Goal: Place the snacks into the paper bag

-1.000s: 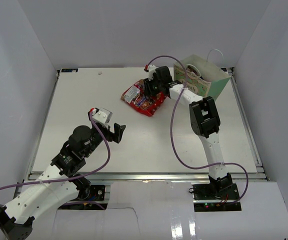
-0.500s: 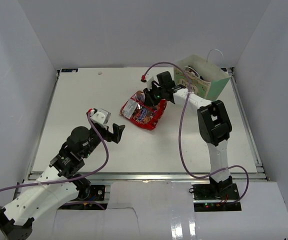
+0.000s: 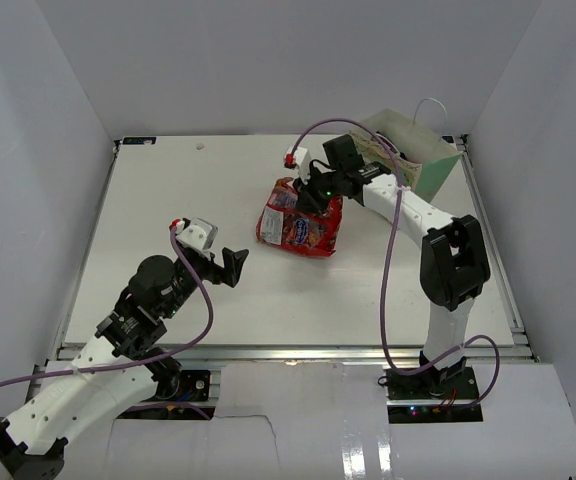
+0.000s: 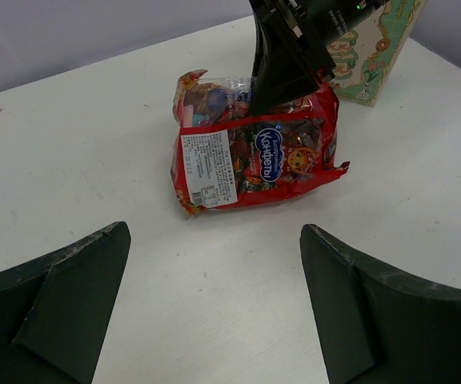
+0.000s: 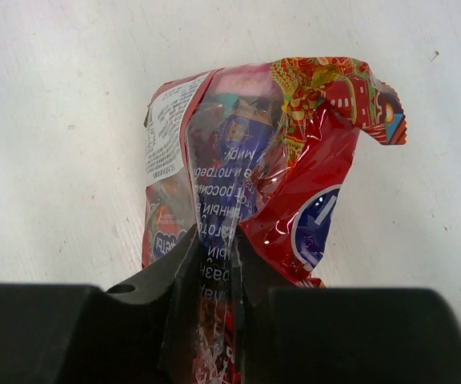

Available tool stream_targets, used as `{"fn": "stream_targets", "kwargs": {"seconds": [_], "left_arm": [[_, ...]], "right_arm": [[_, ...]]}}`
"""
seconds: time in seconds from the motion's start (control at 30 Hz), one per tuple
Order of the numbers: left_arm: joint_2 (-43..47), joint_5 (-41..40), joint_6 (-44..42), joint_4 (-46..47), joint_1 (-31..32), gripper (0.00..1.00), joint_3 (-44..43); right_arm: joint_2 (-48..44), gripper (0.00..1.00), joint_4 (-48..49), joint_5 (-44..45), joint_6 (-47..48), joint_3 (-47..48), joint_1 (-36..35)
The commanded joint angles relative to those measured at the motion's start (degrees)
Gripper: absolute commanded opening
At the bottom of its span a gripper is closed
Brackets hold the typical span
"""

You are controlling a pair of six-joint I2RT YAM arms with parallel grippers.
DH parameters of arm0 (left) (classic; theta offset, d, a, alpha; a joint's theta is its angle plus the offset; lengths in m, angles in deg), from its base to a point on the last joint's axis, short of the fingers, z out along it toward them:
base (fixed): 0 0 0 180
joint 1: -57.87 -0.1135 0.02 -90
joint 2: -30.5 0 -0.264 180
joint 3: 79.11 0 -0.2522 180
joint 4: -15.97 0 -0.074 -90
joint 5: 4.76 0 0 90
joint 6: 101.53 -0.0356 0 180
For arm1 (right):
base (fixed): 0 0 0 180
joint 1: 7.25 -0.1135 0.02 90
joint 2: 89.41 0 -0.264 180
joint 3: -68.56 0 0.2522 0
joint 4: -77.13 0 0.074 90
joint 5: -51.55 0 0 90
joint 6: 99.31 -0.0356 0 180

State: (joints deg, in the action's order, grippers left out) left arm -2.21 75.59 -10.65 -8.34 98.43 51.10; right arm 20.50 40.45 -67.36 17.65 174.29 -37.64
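My right gripper (image 3: 315, 192) is shut on the top edge of the large red crinkly candy bag (image 3: 300, 222), which hangs from it just above the table. The right wrist view shows the bag (image 5: 254, 184) pinched between the fingers (image 5: 178, 272). The left wrist view shows the same bag (image 4: 254, 156) ahead, with the right gripper on its top. The mint-green paper bag (image 3: 420, 165) stands open at the back right, just behind the right arm; its corner shows in the left wrist view (image 4: 370, 52). My left gripper (image 3: 230, 265) is open and empty near the table's front left. No other snacks are in view.
White walls enclose the table on three sides. A purple cable (image 3: 393, 270) loops off the right arm over the table. A small speck (image 3: 201, 146) lies at the back left.
My right gripper has lifted the red candy bag and swung it to the right and nearer, so the bag now hangs upright. The left arm has stayed about where it was.
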Motion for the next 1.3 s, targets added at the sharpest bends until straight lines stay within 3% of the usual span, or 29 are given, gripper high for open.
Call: {"fn": "stream_targets", "kwargs": {"seconds": [0.0, 0.43, 0.7, 0.93, 1.27], "left_arm": [[0.63, 0.33, -0.09, -0.53, -0.39, 0.98, -0.36], [0.98, 0.42, -0.01, -0.53, -0.39, 0.98, -0.44], [1.16, 0.51, -0.01, -0.53, -0.39, 0.98, -0.44], [1.16, 0.60, -0.01, -0.44, -0.39, 0.98, -0.36], [0.19, -0.19, -0.09, -0.53, -0.48, 0.98, -0.27]], "right_arm": [[-6.54, 0.08, 1.21, -1.86, 3.53, 2.87, 0.07], [-15.24, 0.08, -3.27, -2.65, 3.36, 10.68, 0.07], [-17.80, 0.08, -5.03, 4.99, 5.38, 22.11, 1.12], [-16.48, 0.08, -3.46, 7.46, 4.68, 34.58, 6.57], [-13.67, 0.08, 5.33, 13.26, 3.28, 41.27, 13.68]]}}
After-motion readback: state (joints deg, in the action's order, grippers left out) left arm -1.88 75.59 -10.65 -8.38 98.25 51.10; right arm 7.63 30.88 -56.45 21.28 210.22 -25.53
